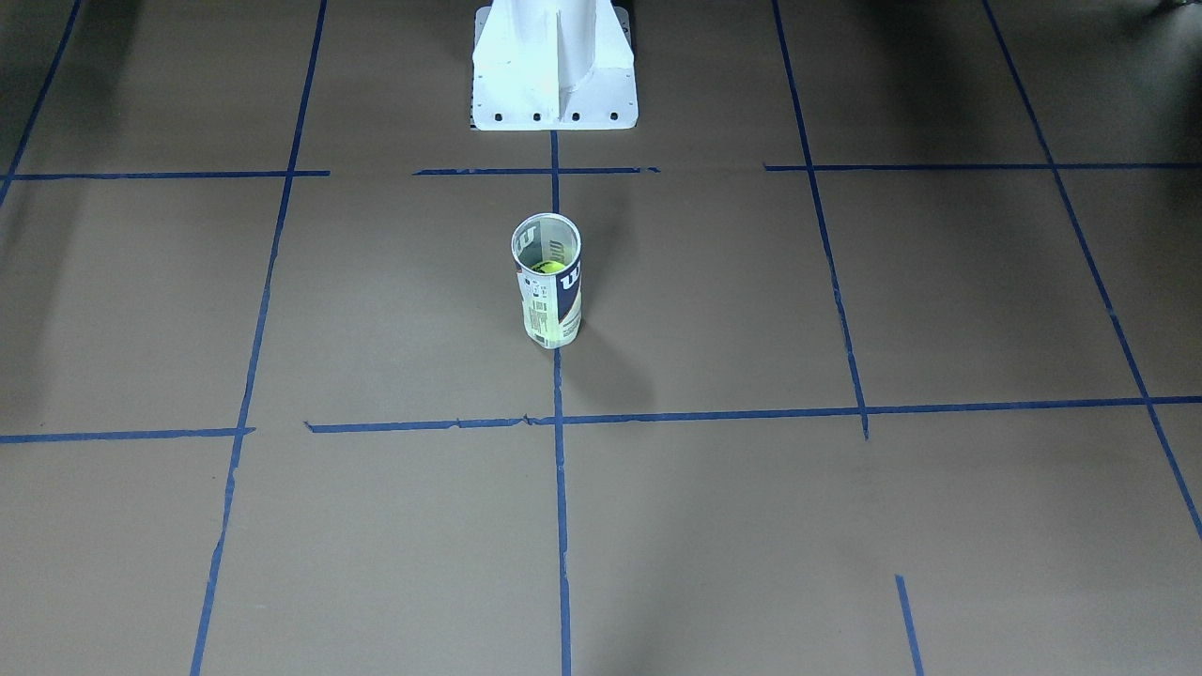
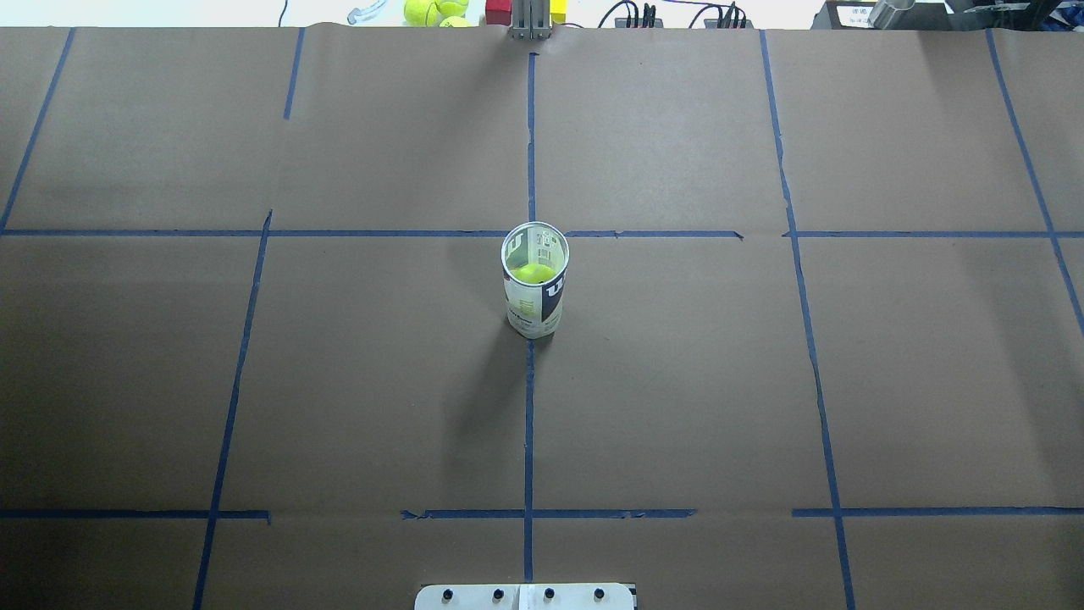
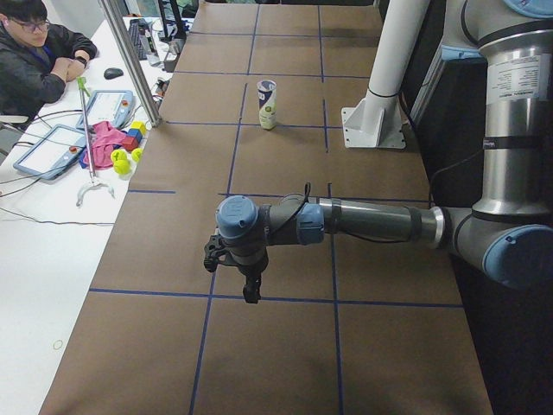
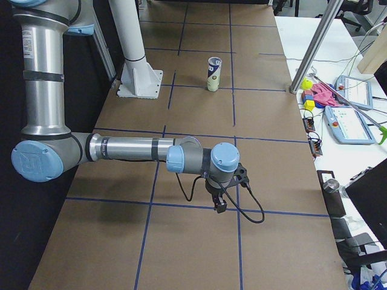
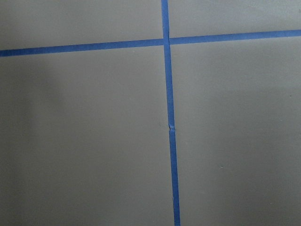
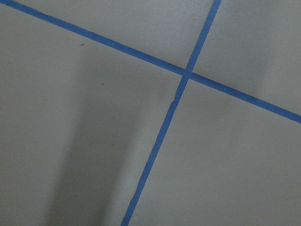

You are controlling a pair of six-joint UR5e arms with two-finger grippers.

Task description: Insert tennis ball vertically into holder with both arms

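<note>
Yellow tennis ball [image 2: 532, 273] sits inside the upright holder [image 2: 535, 305], so the job looks done; left gripper [image 3: 251, 294] and right gripper [image 4: 219, 207] hang well away, open or closed I cannot tell

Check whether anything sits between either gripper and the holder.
Nothing visible does. The holder stands upright mid-table with a tennis ball already inside. Only bare table lies between it and the left gripper and the right gripper, each out near a table end. The white pedestal base stands off those lines, toward the robot.
</note>
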